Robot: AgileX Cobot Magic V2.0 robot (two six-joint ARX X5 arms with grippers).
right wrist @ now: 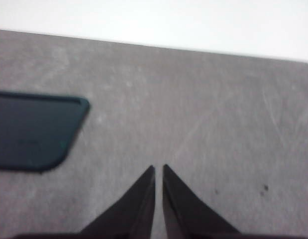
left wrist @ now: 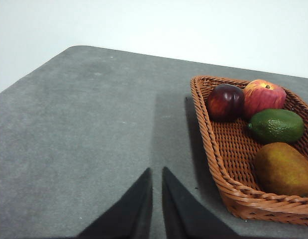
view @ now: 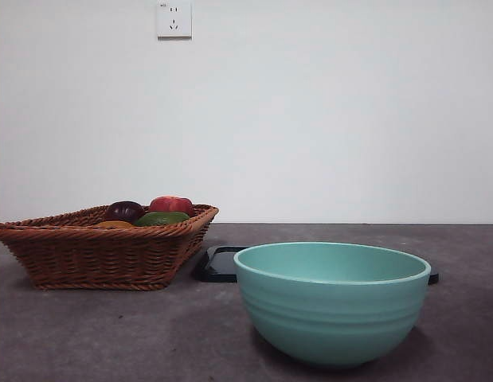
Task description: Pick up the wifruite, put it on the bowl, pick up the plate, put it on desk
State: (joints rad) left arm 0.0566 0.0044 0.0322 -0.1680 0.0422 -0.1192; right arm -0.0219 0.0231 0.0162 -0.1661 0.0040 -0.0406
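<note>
A wicker basket (view: 95, 255) stands at the left of the tabletop (view: 87, 334). In it lie a dark purple fruit (left wrist: 226, 101), a red apple (left wrist: 263, 96), a green fruit (left wrist: 276, 125) and the brownish-orange fruit (left wrist: 284, 168). The left pincer (left wrist: 156, 172) hovers beside the basket, jaws nearly together and empty. A dark flat plate (view: 221, 263) lies behind the mint-green bowl (view: 332, 306). The right pincer (right wrist: 158, 168) hovers over bare tabletop near the plate, jaws narrow and empty.

Nothing here can be read. The white wall socket (view: 174, 18) carries a tiny dark mark at its upper left corner, too small to make out. The bowl (view: 332, 306), the wicker basket (view: 95, 251) and the dark tray (right wrist: 34, 130) bear no legible lettering.
</note>
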